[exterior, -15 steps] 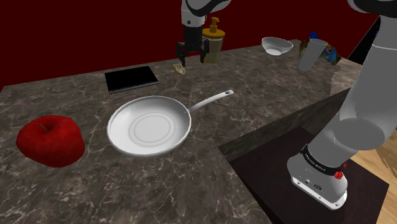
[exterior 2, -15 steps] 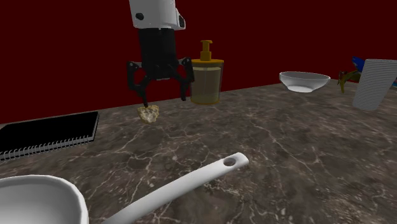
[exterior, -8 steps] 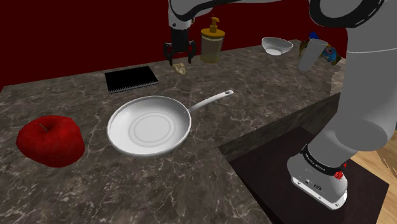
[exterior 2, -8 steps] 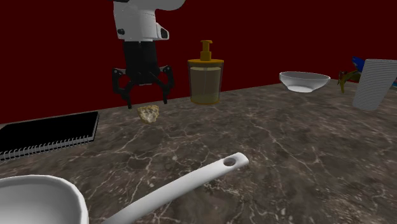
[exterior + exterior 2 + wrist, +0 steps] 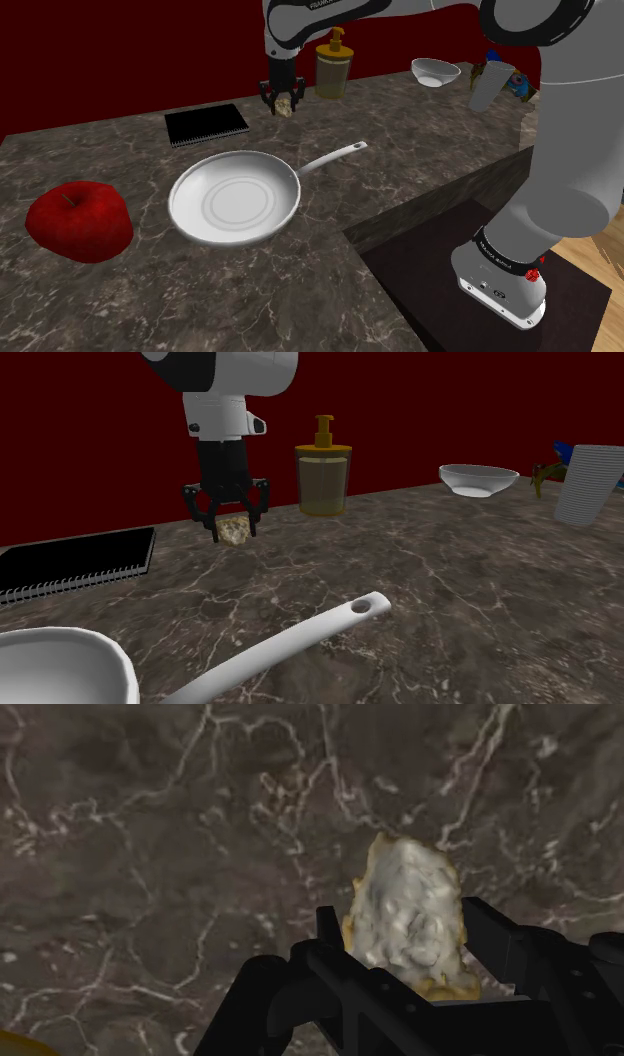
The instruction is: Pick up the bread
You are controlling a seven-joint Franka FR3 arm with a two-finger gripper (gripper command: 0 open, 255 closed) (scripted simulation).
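Bread: a small, lumpy chunk of bread (image 5: 235,530), pale crumb with a yellowish crust rim, lying on the dark marbled countertop (image 5: 400,190) near its far edge, where the red wall rises.
Neighbours: the black spiral notebook (image 5: 206,125) sits to one side along that edge and the amber soap dispenser (image 5: 323,477) to the other; the bread lies between them, apart from both.
Gripper: the black gripper (image 5: 400,919) is down at the bread, pointing at the countertop, its jaws set narrowly apart with one on each flank of the chunk. Whether the fingertips (image 5: 325,929) already press the crust cannot be told.
Handling: likely very light, soft and crumbly, with a rough surface that should not slip.
Where to hold: across the narrow middle, low on the crust.
Risk: too hard a squeeze may crush or tear it.
Further off: the white frying pan (image 5: 235,197) and red apple (image 5: 80,222) lie toward the near edge.
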